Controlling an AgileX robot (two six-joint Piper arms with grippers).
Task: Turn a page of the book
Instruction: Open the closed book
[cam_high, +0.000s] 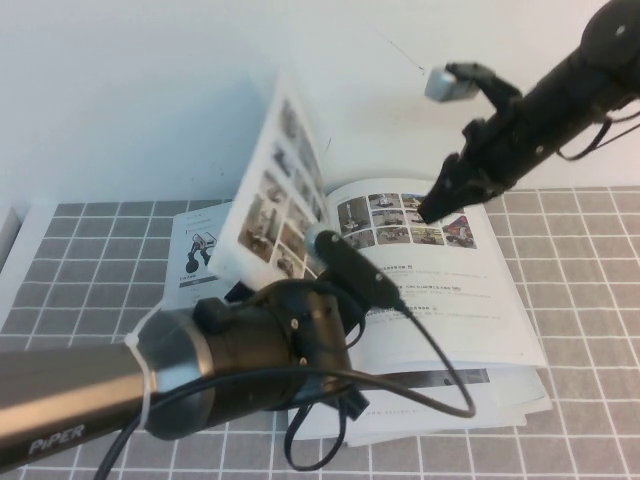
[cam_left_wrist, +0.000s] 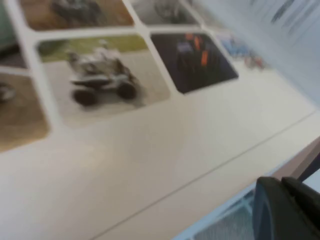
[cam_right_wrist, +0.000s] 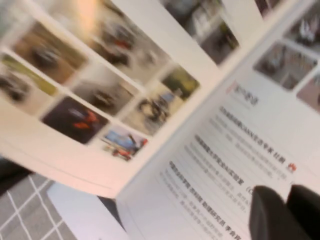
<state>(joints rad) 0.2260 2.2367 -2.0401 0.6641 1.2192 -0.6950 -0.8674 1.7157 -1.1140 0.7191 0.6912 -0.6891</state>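
The book (cam_high: 440, 300) lies open on the grey checked mat. The page (cam_high: 280, 190) stands nearly upright over the spine, its grid of small colour photos facing right. My left gripper (cam_left_wrist: 287, 210) is shut, its fingers against the page's lower edge; in the high view it is hidden behind its own wrist (cam_high: 290, 330). I cannot tell whether the leaf is pinched between them. The page fills the left wrist view (cam_left_wrist: 125, 150). My right gripper (cam_high: 432, 212) is closing and empty, hovering over the right-hand page's photos, and also shows in the right wrist view (cam_right_wrist: 285, 210) above grey text.
White booklets (cam_high: 500, 405) stick out under the book's near right corner. The book's left-hand page (cam_high: 195, 255) shows a small robot picture. A white wall rises behind the mat (cam_high: 90, 260). A white object (cam_high: 6, 235) sits at the far left edge.
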